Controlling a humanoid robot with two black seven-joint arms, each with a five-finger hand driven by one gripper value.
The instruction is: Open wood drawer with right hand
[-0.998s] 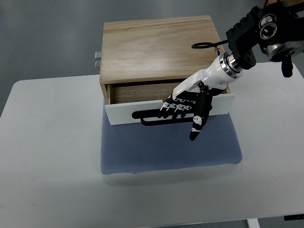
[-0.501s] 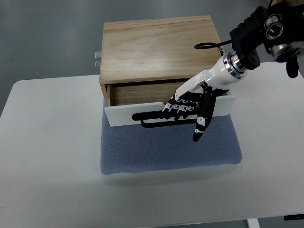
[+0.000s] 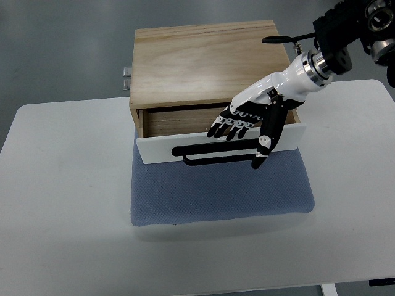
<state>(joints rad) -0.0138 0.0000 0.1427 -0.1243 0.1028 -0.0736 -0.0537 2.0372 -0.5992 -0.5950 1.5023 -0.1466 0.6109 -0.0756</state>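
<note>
Right hand (image 3: 250, 126) reaches in from the upper right of the frame, and I see its fingers (image 3: 229, 128) loosely spread above the top edge of the white drawer front (image 3: 160, 147), holding nothing; the thumb (image 3: 264, 143) hangs down over the front's face, across the right end of the black handle (image 3: 213, 152). From this single overhead view I can't tell whether the fingertips touch the front's top edge or only hover over it. The wooden box (image 3: 203, 58) sits at upper centre, on the white table (image 3: 55, 203), and its drawer is pulled out a little, leaving a dark gap behind the front. A blue mat (image 3: 216, 194) lies under and in front of the drawer. No left arm shows.

I judge the drawer open enough. To finish well I'd only draw the hand away, keeping it clear of the front so the drawer doesn't jam or drag the box along.
</note>
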